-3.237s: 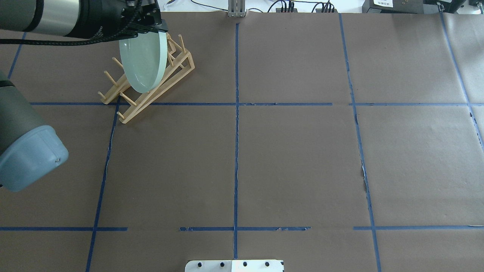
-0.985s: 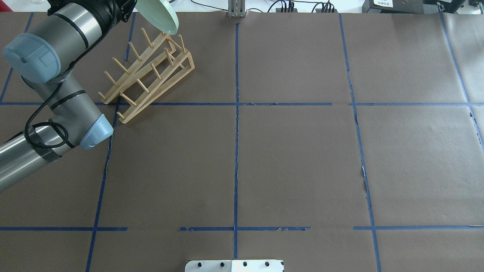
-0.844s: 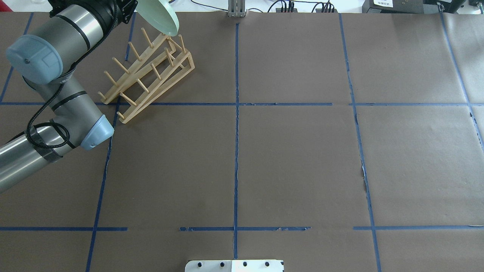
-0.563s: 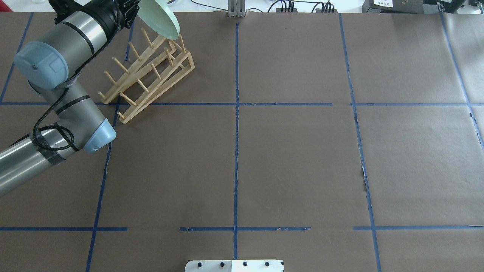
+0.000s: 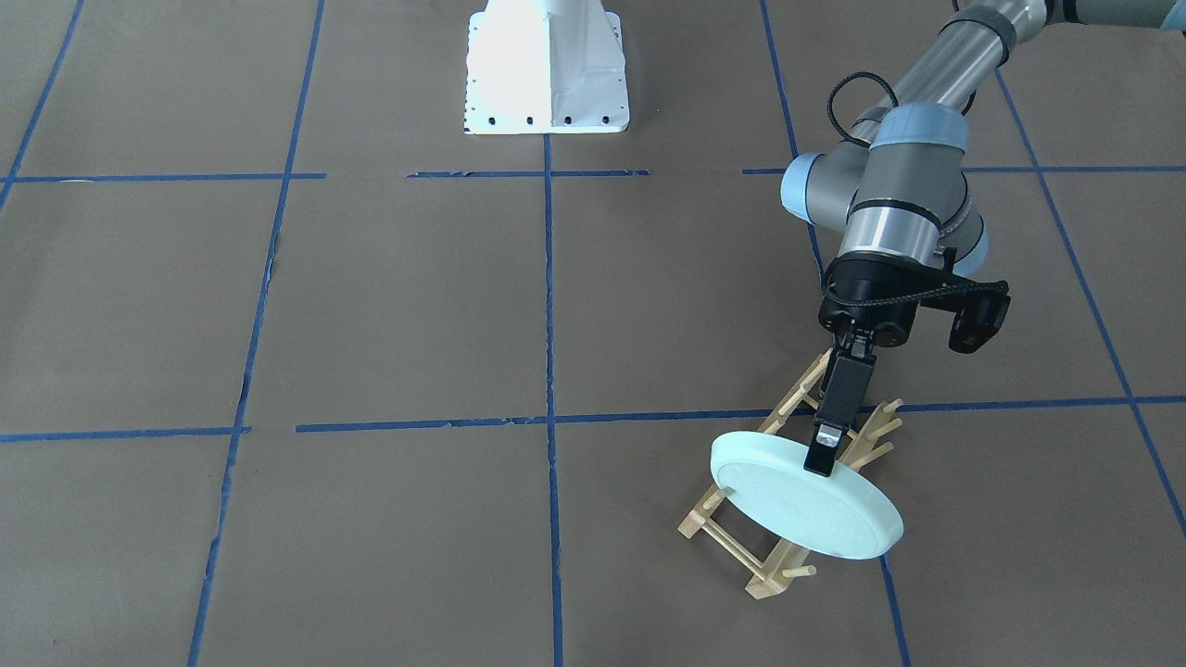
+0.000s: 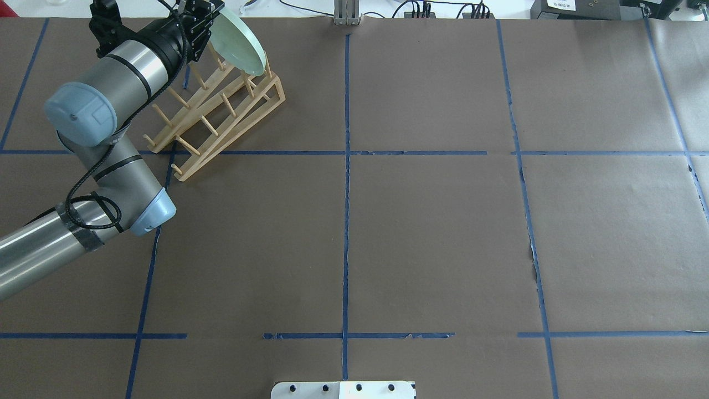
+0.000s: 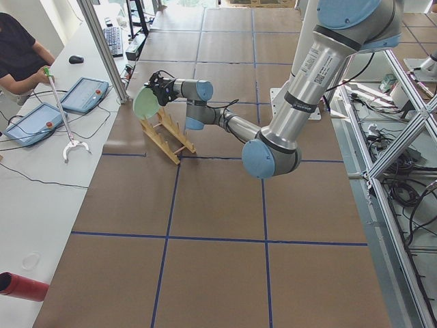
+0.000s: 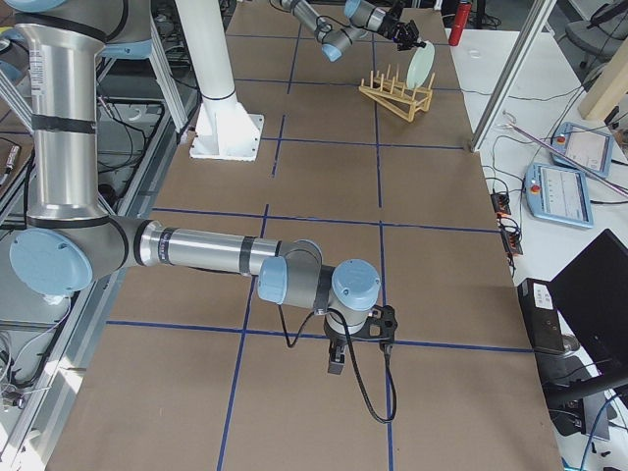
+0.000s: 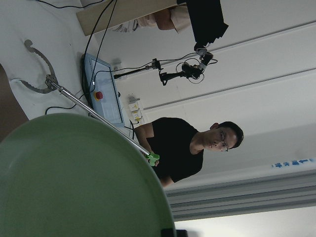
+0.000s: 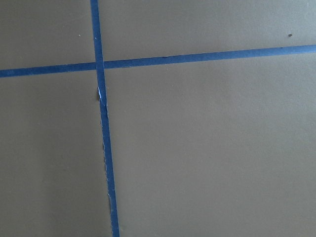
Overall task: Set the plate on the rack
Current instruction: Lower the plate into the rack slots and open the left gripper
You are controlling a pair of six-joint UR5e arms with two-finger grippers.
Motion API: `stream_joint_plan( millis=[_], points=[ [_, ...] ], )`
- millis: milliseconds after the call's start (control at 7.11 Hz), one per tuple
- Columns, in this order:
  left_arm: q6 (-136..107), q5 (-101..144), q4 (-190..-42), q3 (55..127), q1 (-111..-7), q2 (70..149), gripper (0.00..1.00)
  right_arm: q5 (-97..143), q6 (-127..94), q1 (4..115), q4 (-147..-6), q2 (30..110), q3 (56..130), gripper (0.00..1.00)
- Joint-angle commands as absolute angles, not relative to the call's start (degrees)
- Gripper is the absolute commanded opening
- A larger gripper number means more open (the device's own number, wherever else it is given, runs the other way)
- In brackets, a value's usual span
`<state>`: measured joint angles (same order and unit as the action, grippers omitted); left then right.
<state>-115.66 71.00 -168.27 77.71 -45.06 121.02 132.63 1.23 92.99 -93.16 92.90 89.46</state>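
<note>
My left gripper [image 5: 821, 452] is shut on the rim of the pale green plate [image 5: 806, 505] and holds it tilted over the far end of the light-wood rack [image 5: 732, 547]. In the overhead view the plate [image 6: 239, 40] overlaps the rack's [image 6: 221, 111] farthest pegs; I cannot tell if they touch. The plate fills the lower left of the left wrist view [image 9: 74, 177]. My right gripper [image 8: 337, 365] hangs low over the table at the robot's right end. It shows only in the exterior right view, so I cannot tell whether it is open or shut.
The table is covered in brown paper [image 6: 432, 233] with a grid of blue tape lines. The robot's white base [image 5: 545, 74] stands at the table's robot side. An operator [image 7: 17, 58] sits at the side table with tablets and a grabber tool.
3.2 s ago the plate was high above the rack in my left gripper. It has since come down toward the far pegs.
</note>
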Motion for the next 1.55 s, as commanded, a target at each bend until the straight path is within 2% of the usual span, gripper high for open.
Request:
stream_joint_plan(
  millis=[0,141,281,422,985,1407],
  points=[
    [-115.66,70.75,-169.54,76.20,-44.30,120.94,0.00,132.63,1.23,92.99,-93.16,92.90,89.47,1.00],
    [-115.66,70.84,-169.54,76.20,-44.30,120.94,0.00,132.63,1.23,92.99,-93.16,92.90,89.47,1.00],
    [-115.58,71.36,-169.80,76.29,-44.38,120.94,0.37,132.63,1.23,92.99,-93.16,92.90,89.47,1.00],
    [-115.40,71.54,-169.98,76.29,-44.38,120.76,0.99,132.63,1.23,92.99,-93.16,92.90,89.47,1.00],
    [-113.65,71.89,-169.89,76.73,-44.82,120.76,1.00,132.63,1.23,92.99,-93.16,92.90,89.47,1.00],
    [-89.91,81.37,-163.87,81.80,-48.51,120.15,1.00,132.63,1.23,92.99,-93.16,92.90,89.47,1.00]
  ],
)
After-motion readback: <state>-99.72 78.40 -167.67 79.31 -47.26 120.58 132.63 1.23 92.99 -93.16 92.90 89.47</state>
